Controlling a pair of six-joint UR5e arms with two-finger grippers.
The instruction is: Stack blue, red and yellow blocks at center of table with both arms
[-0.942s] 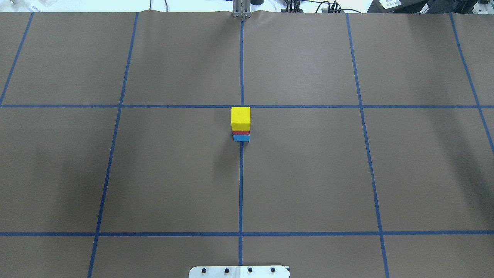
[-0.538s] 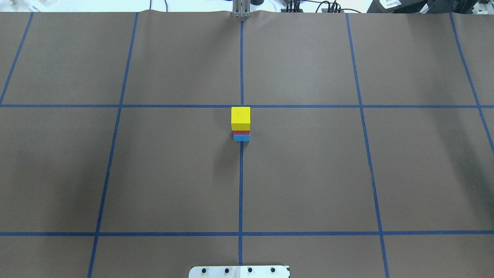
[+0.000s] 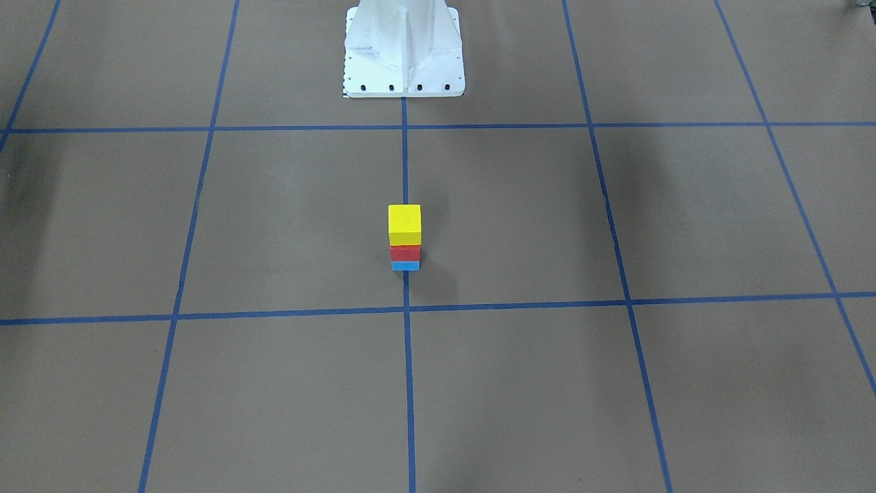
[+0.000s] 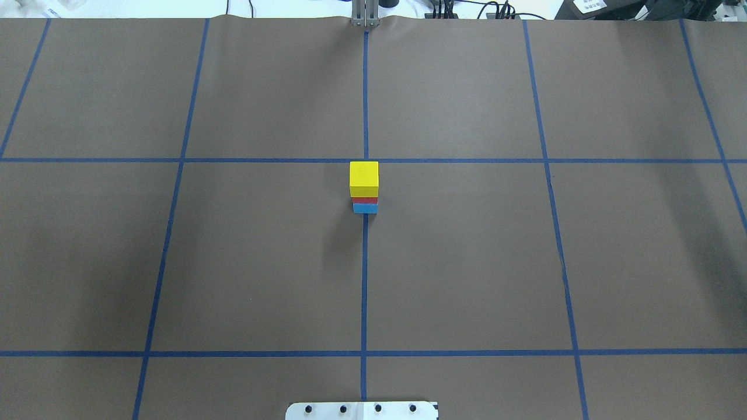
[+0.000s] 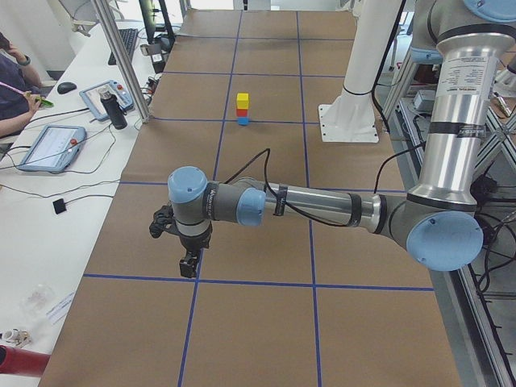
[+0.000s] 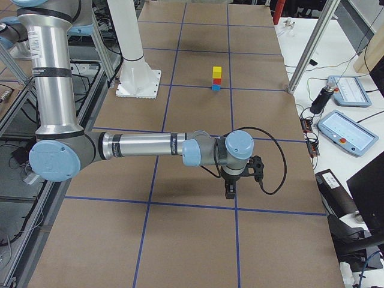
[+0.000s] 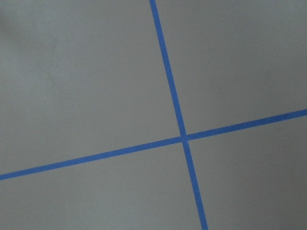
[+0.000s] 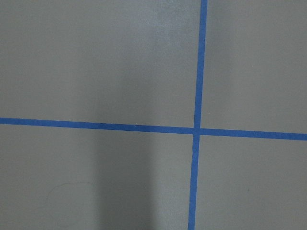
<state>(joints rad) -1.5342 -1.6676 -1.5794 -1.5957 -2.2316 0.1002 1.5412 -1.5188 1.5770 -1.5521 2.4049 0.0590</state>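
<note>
The jaws' state cannot be told; left arm (image 5: 314, 205) and right arm (image 6: 144, 146) hang over the table (image 4: 467, 262), well apart from the central stack: yellow block (image 4: 364, 175) on red block (image 4: 365, 200) on blue block (image 4: 365, 208). Stacking looks finished; next, just park

yellow block (image 4: 364, 177), red block (image 4: 365, 200), blue block (image 4: 365, 208), brown table (image 4: 262, 262)
</note>
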